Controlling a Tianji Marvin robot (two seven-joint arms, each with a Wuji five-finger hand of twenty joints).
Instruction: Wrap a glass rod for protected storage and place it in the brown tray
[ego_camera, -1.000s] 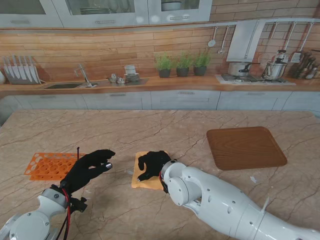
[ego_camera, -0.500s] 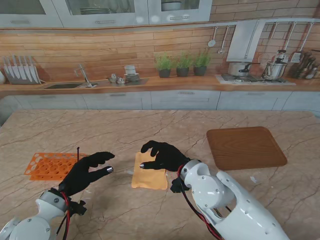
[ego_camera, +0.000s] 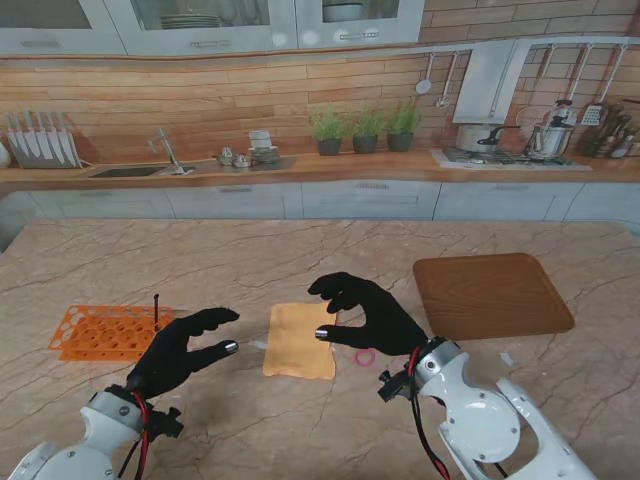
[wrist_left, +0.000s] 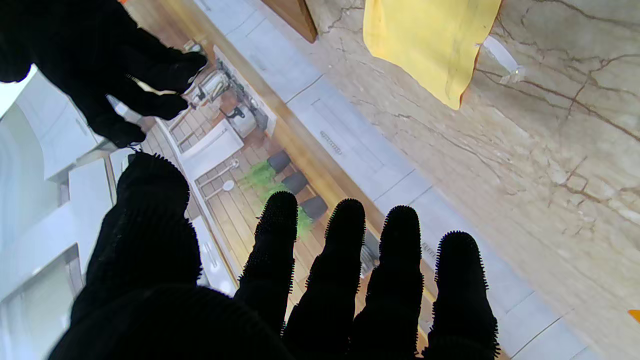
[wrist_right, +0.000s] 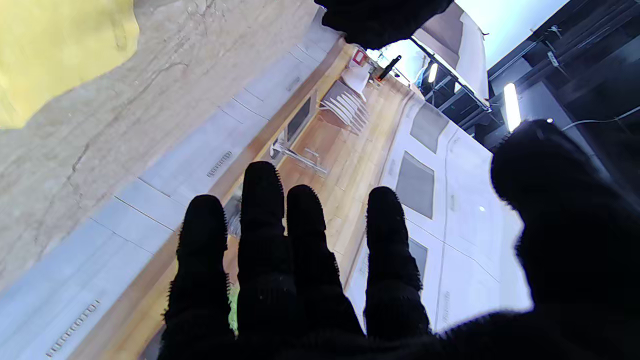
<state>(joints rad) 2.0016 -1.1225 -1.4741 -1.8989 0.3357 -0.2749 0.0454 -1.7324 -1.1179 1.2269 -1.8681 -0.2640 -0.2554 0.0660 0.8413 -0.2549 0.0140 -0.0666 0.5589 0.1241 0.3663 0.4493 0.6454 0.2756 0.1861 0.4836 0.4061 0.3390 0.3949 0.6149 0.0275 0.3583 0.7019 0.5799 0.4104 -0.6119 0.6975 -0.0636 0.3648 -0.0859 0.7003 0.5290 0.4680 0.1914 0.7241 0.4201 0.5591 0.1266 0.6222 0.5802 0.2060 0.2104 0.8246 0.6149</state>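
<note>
A yellow cloth (ego_camera: 298, 340) (wrist_left: 425, 40) (wrist_right: 55, 55) lies flat on the marble between my hands. A small clear piece, likely the glass rod (wrist_left: 500, 55) (ego_camera: 258, 345), rests on the table against the cloth's left edge. My left hand (ego_camera: 185, 350) (wrist_left: 350, 280) hovers left of the cloth with fingers apart, holding nothing. My right hand (ego_camera: 370, 312) (wrist_right: 280, 260) hangs over the cloth's right edge, open and empty. The brown tray (ego_camera: 490, 293) sits farther to the right, with nothing on it.
An orange rack (ego_camera: 100, 332) stands at the left with one dark thin rod (ego_camera: 157, 308) upright in it. A pink ring (ego_camera: 365, 357) lies just right of the cloth. A small clear scrap (ego_camera: 507, 357) lies near the tray's front edge.
My right hand has lifted off the cloth and moved right, uncovering the cloth and the pink ring. My left hand has shifted slightly nearer to me.
</note>
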